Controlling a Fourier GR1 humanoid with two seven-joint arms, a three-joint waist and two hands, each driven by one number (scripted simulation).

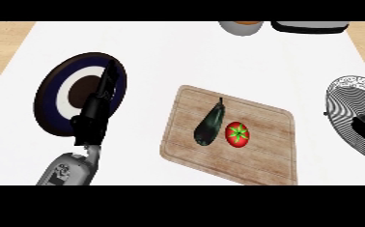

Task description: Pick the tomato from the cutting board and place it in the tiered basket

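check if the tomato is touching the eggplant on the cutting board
Cannot tell. In the head view the tomato sits right against the eggplant with no visible gap, but overlap from this angle could hide one.

No readable text, labels, brands, numbers or signs on anything in view.

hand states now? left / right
Left hand: open, fingers straight, over the plate, holding nothing.
Right hand: only the fingertips in view, at the right edge.
The tomato lies on the cutting board, untouched.
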